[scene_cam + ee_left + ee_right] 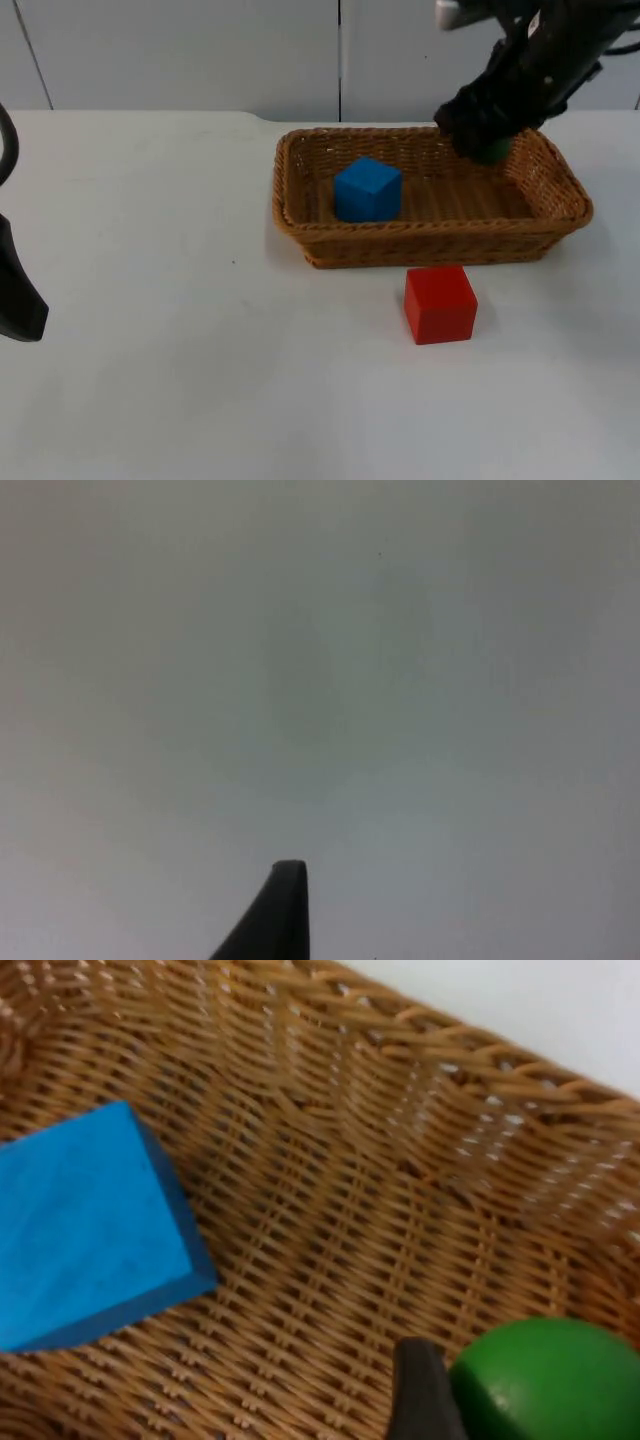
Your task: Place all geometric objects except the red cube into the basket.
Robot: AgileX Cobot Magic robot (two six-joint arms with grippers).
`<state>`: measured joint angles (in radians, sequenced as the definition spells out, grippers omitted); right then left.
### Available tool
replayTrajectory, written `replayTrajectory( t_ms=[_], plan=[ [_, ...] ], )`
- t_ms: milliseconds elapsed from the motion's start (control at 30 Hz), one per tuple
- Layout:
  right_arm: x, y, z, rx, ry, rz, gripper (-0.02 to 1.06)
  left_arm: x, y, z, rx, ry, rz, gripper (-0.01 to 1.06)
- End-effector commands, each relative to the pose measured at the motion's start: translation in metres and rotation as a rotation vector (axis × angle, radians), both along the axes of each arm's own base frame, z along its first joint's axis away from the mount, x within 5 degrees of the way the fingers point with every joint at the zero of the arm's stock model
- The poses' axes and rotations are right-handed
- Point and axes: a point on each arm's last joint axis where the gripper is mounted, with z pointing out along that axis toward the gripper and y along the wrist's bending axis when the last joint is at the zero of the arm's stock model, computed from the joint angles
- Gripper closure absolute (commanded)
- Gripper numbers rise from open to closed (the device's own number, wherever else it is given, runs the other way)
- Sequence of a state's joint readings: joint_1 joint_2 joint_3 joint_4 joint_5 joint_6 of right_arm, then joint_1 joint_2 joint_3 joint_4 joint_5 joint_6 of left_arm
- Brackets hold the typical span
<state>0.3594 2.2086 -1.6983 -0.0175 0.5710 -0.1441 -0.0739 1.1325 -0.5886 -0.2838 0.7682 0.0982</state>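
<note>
A woven wicker basket stands on the white table right of centre. Inside it, in the left half, lies a blue cube, which the right wrist view shows on the wicker floor. My right gripper hangs over the basket's far right part, shut on a green ball. In the right wrist view the green ball sits against a black fingertip, just above the basket floor. A red cube rests on the table in front of the basket. My left gripper waits at the table's left edge.
The basket's wall rises close behind the ball. White table top stretches open to the left of the basket and in front of the red cube. The grey partition wall closes off the back.
</note>
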Motion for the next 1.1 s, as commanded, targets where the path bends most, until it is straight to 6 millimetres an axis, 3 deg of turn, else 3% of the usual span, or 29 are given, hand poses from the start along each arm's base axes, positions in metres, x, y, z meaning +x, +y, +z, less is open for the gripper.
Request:
replayTrajectory(
  t_ms=[0,67,167,200,333,367,400,433,467,567,667,700,867,900,1033,1067],
  plan=[
    [0.003,0.003,-0.014,-0.002,0.006,0.004,1.04,-0.001,0.001,0.000,-0.009,-0.002,0.009,0.00],
    [0.003,0.003,-0.019,-0.005,0.018,0.003,1.03,-0.001,0.000,0.000,-0.011,-0.002,0.010,0.00],
    [0.002,0.003,-0.032,-0.007,0.059,-0.003,0.88,-0.002,0.000,0.000,-0.011,0.006,0.003,0.00],
    [0.002,0.003,-0.032,-0.007,0.059,-0.003,0.88,-0.002,0.000,0.000,-0.011,0.006,0.003,0.00],
    [0.002,0.003,-0.033,-0.003,0.063,-0.006,0.58,-0.002,0.000,0.000,-0.010,0.005,-0.001,0.00],
    [0.002,0.003,-0.033,-0.003,0.063,-0.006,0.58,-0.002,0.000,0.000,-0.010,0.005,-0.001,0.00],
    [0.002,0.004,-0.031,0.003,0.061,-0.008,0.47,-0.002,0.000,0.000,-0.010,0.005,-0.001,0.00],
    [0.002,0.004,-0.031,0.005,0.061,-0.009,0.45,-0.002,0.000,0.000,-0.010,0.005,-0.001,0.00],
    [0.002,0.005,-0.028,0.024,0.057,-0.017,0.35,-0.002,0.000,0.000,-0.010,0.005,-0.001,0.00],
    [0.002,0.004,-0.021,0.026,0.046,-0.016,0.29,-0.002,0.000,0.000,-0.013,0.006,0.001,0.00],
    [-0.001,0.003,0.004,0.042,0.010,-0.016,0.28,-0.002,0.000,0.000,-0.014,0.006,0.001,0.00],
    [-0.001,0.003,0.004,0.042,0.010,-0.016,0.28,-0.002,0.000,0.000,-0.014,0.006,0.001,0.00],
    [-0.021,-0.004,0.086,0.084,-0.094,-0.011,0.28,-0.002,0.000,0.000,-0.015,0.006,0.002,0.00],
    [-0.021,-0.004,0.086,0.084,-0.094,-0.011,0.28,-0.002,0.000,0.000,-0.015,0.006,0.002,0.00],
    [-0.052,-0.016,0.162,0.128,-0.210,-0.007,0.28,-0.002,0.000,0.000,-0.017,0.006,0.003,0.00],
    [-0.052,-0.016,0.162,0.128,-0.210,-0.007,0.28,-0.002,0.000,0.000,-0.017,0.006,0.003,0.00]
  ],
)
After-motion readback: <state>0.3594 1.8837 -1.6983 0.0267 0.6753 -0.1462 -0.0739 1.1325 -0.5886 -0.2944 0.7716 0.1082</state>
